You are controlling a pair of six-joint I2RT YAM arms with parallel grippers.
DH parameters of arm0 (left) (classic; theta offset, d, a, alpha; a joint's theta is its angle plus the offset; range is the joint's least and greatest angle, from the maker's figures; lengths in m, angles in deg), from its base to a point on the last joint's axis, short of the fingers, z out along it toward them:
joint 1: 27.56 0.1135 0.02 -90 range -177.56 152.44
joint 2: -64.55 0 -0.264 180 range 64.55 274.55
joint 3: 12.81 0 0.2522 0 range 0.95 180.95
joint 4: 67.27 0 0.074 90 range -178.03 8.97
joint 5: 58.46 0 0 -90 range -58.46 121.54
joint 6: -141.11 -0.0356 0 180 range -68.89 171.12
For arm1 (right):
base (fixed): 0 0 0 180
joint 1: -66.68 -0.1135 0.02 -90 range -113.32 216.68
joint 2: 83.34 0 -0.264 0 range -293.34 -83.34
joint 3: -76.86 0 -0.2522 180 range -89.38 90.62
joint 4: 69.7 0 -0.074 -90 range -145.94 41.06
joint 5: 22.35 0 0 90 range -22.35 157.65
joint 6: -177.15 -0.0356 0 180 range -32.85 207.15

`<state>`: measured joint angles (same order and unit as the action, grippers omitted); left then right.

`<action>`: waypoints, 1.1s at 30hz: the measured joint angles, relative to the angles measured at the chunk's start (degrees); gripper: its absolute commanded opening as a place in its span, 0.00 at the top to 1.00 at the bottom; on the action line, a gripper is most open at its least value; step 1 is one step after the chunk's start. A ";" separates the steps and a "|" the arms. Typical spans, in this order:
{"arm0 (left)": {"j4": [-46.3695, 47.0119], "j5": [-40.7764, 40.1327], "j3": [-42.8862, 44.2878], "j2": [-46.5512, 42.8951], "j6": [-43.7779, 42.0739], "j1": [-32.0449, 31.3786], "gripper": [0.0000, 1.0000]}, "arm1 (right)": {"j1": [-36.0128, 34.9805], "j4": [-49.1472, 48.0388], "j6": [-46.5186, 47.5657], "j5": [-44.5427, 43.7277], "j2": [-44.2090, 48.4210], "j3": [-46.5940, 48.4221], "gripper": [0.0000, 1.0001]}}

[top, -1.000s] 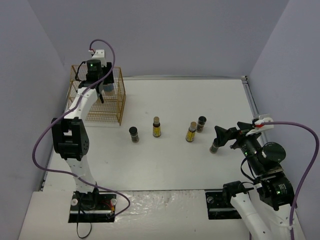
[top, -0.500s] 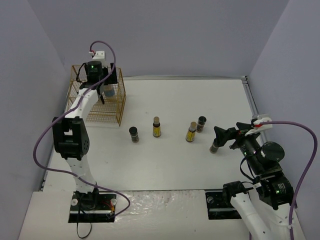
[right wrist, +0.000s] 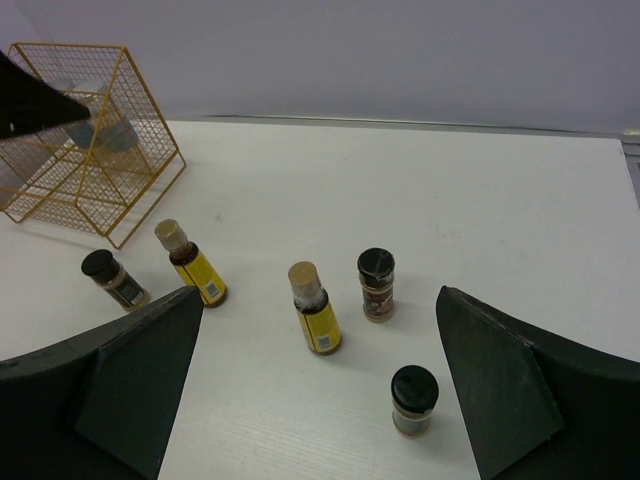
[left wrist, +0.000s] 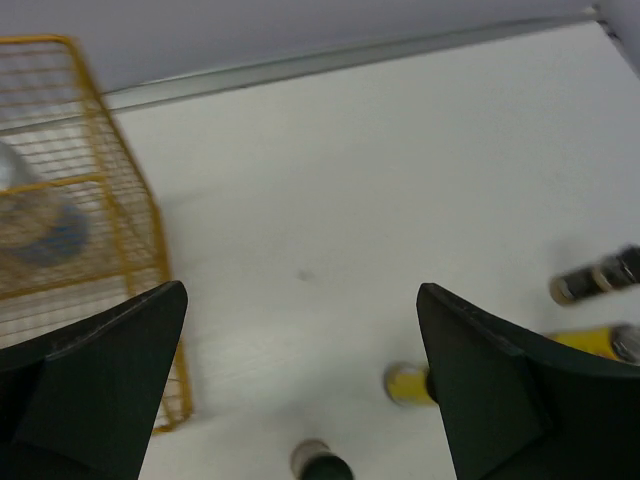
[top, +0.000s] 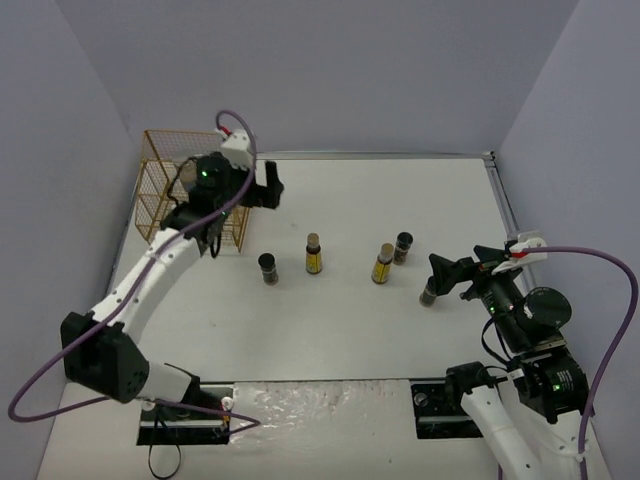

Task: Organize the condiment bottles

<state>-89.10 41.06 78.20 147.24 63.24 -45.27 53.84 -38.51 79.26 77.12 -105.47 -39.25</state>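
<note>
Table (top: 400, 190): five upright, namely two slim yellow-labelled bottles (top: 313, 255) and three dark black-lidded jars (top: 268, 267).
Gold wire rack (top: 155, 185): pale blue-labelled jar (left wrist: 35, 205) inside.
Handling: probably light, rigid, slick; grip mid-body.
Left gripper (top: 270, 190): fingers apart, empty.
Right gripper (top: 447, 275): fingers apart, empty.

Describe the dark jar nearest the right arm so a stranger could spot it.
On the white table, five bottles stand loose right of the gold wire rack. The dark jar is the rightmost. Unlike the other two black-lidded jars, it sits nearest the front edge.
</note>
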 measured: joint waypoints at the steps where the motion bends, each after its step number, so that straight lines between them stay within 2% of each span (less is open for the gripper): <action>1: 1.40 -0.24 -4.06 -2.88 0.16 -3.72 0.03 | 0.00 -0.01 0.02 0.00 0.03 0.00 0.00; 5: 5.85 -1.54 -17.54 -8.30 0.62 -16.38 0.03 | 0.00 -0.01 0.21 0.05 0.14 0.00 0.00; 10: 10.06 -7.39 -26.73 -6.09 1.58 -20.72 0.03 | 0.00 -0.01 0.21 0.45 0.28 -0.02 0.00; 13: 12.53 -9.76 -28.24 -3.55 1.94 -22.26 0.05 | 0.00 -0.02 0.21 0.50 0.67 -0.06 0.00; 23: 22.21 -12.56 -28.33 2.40 2.91 -23.60 0.22 | 0.00 -0.01 0.12 0.50 2.41 -1.07 0.00; 33: 26.23 -14.48 -28.28 5.74 2.98 -24.77 0.46 | 0.00 -0.01 -0.07 0.55 2.43 -1.07 0.00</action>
<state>-62.87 26.58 49.92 152.98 66.22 -70.04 53.84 -38.53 79.19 77.67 -103.04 -40.33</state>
